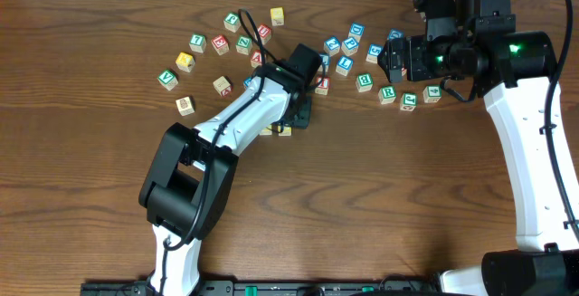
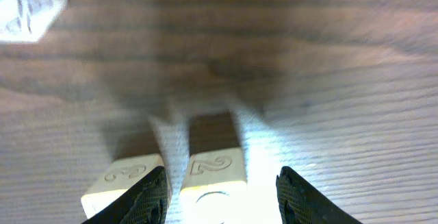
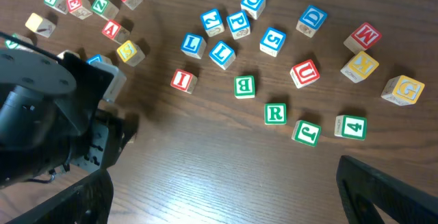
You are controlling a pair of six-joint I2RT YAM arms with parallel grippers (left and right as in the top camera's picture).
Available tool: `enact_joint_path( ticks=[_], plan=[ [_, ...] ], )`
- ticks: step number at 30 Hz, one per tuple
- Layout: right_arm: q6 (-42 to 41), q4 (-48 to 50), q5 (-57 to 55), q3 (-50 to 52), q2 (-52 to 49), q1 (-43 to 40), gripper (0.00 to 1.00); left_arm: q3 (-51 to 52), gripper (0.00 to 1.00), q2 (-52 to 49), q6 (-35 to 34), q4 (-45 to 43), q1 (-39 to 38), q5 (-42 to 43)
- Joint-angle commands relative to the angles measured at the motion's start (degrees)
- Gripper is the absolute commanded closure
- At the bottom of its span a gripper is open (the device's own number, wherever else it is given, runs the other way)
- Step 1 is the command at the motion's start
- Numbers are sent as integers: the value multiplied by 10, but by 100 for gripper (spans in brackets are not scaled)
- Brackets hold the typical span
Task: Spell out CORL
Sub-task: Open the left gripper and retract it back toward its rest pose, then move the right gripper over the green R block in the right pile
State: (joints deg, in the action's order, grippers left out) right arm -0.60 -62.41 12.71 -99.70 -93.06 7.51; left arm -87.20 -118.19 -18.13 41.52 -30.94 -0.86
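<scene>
Two pale wooden cubes stand side by side on the table in the left wrist view. My left gripper [image 2: 220,179] is open around the right cube [image 2: 213,172]. Its left finger sits in the gap between the two cubes, and its right finger stands clear of that cube. Glare washes out this cube's top, where a curved outline shows. The left cube [image 2: 126,176] is outside the jaws. From overhead the left gripper [image 1: 294,119] hides most of the pair. The green R cube [image 3: 275,114] and a blue L cube [image 3: 193,44] lie among the scattered cubes. My right gripper [image 3: 222,183] hangs wide open over the table, holding nothing.
Several loose letter cubes are spread in a band across the far half of the table [image 1: 90,196], from a green cube [image 1: 167,80] to a green 4 cube [image 1: 432,92]. A blue-and-white cube [image 2: 24,8] lies far left of the left gripper. The left arm crosses the middle.
</scene>
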Motion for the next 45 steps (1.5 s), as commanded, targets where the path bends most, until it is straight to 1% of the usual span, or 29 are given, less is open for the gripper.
enact_joint_path(
  ticks=[1, 6, 15, 21, 26, 30, 35, 40, 45],
  plan=[
    [4, -2, 5, -13, 1, -3, 1, -24, 49, 10, 14, 0, 6, -13],
    [4, -2, 5, -13, 1, -3, 1, -31, 49, 36, 14, 0, 19, -13],
    [4, -2, 5, -13, 1, -3, 1, -32, 49, 156, 14, 9, 50, -13],
    [5, -2, 5, -13, 1, -3, 1, -31, 49, 235, 14, 32, 96, -13],
    [4, -2, 5, -13, 1, -3, 1, -32, 48, 283, 16, 76, 146, -13],
    [4, -2, 5, -13, 1, -3, 1, -31, 48, 306, 16, 110, 192, -13],
    [4, 1, 5, -13, 1, -3, 1, -31, 48, 314, 16, 126, 240, -13],
    [3, 0, 14, -13, 1, -3, 1, -31, 48, 314, 16, 133, 258, -13],
    [3, -3, 14, -13, 1, -3, 1, -31, 48, 314, 16, 135, 259, -13]
  ],
)
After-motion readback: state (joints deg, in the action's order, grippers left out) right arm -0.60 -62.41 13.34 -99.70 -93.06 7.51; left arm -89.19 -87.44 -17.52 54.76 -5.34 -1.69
